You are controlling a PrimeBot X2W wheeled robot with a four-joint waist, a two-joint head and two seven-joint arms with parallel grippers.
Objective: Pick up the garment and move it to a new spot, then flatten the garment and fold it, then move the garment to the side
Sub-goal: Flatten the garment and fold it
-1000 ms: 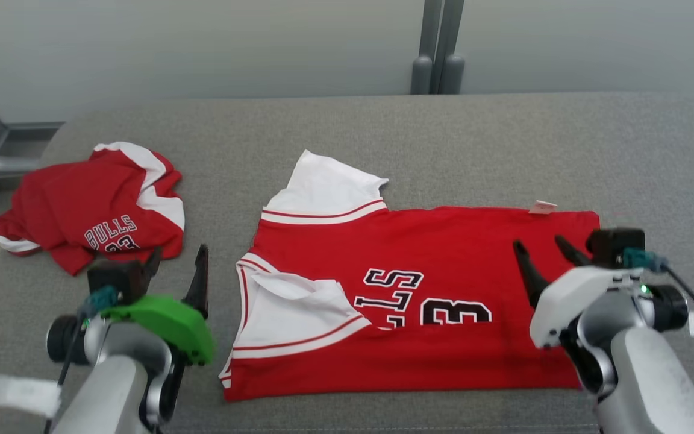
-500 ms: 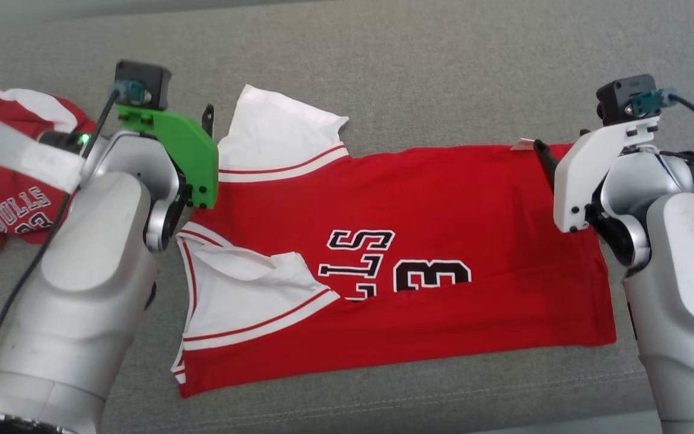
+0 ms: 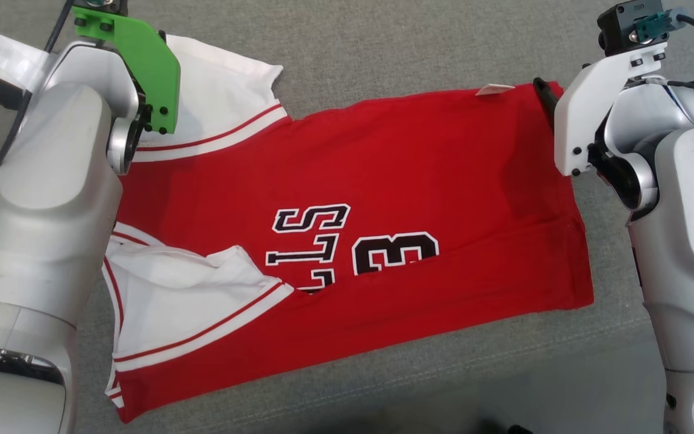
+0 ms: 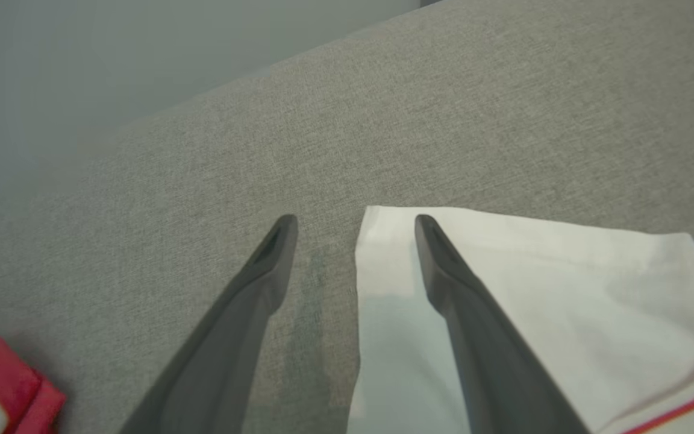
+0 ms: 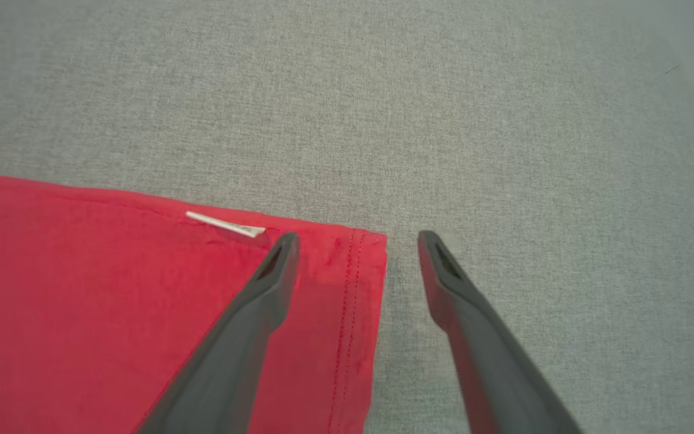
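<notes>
Across a grey woven bench (image 3: 383, 48) a red garment (image 3: 383, 157) lies spread sideways. It is a sports jersey with white sleeves, its collar end toward the robot's left and its hem toward the right. Black and white lettering at its middle is partly hidden under a fold of red cloth.

Two pale arms frame it, the left arm (image 3: 40, 181) over the sleeve end and the right arm (image 3: 684, 199) over the hem end.

The left jaws stand spread and hold nothing. One finger hangs over the far white sleeve (image 4: 534, 289) near its corner, the other over bare bench. The right jaws are likewise spread and empty, straddling the far hem corner (image 5: 359, 259).

The near sleeve (image 3: 184, 301) is rumpled and turned in over the chest. A scrap of a second red and white garment (image 4: 3, 386) lies well apart to the left. A small white tag (image 5: 226, 225) sticks out at the far edge, just beside the right jaws.

The jersey looks light, thin and limp. It would likely sag and crease wherever it is unsupported, and smooth cloth may slip from a shallow pinch. The far sleeve corner and far hem corner seem the sensible holds, pinched deep enough to catch every layer and lifted together so the cloth stays taut.
</notes>
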